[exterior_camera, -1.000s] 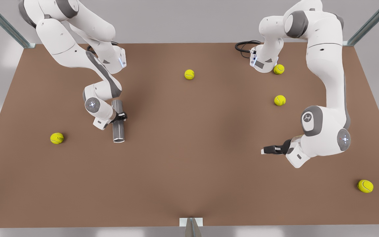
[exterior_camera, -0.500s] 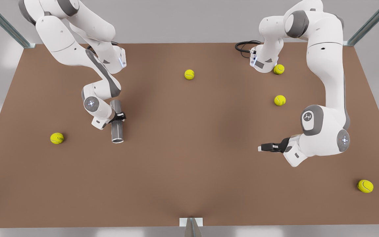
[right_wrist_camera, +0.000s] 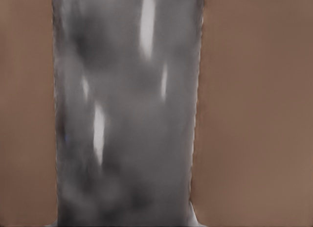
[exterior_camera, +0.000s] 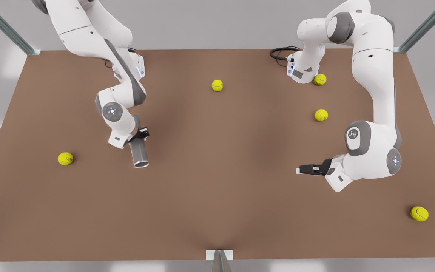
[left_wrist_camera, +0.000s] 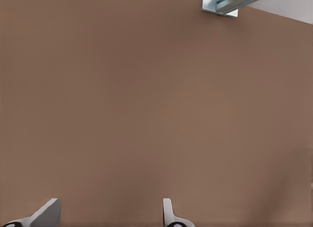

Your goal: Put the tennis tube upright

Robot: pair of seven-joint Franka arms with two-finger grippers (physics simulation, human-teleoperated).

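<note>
A brown tabletop (exterior_camera: 217, 196) fills the room between pale grey walls, with metal frame struts (exterior_camera: 2, 26) running up from its far corners and a small bracket (exterior_camera: 219, 255) at the middle of the near edge. Five yellow-green tennis balls lie on it. Going from the front view's left: one ball (exterior_camera: 65, 158) near the left edge, one (exterior_camera: 217, 85) at the far centre, one (exterior_camera: 320, 79) touching or just beside the base of the arm on the front view's right, one (exterior_camera: 321, 115) nearer than that, and one (exterior_camera: 419, 213) close to the near right corner.

On the front view's left, the right arm folds down from its base at the far edge, wrist angled toward the tabletop. The right pincer (exterior_camera: 141, 134) is clamped across the tennis tube (exterior_camera: 139, 151), gripping it partway along its length. The tube is tilted, its pale-rimmed open end (exterior_camera: 141, 164) pointing toward the near edge and slightly to the front view's right. In the right wrist view the grey metallic tube body (right_wrist_camera: 127, 109) lies close against the camera, with tabletop on both sides.

On the front view's right, the left arm waits, elbow high and forearm bent back over the tabletop. The left pincer (exterior_camera: 308, 170) points toward the front view's left, above bare surface and well apart from the tube. In the left wrist view its two fingertips (left_wrist_camera: 46, 212) stand spread, with nothing between them
</note>
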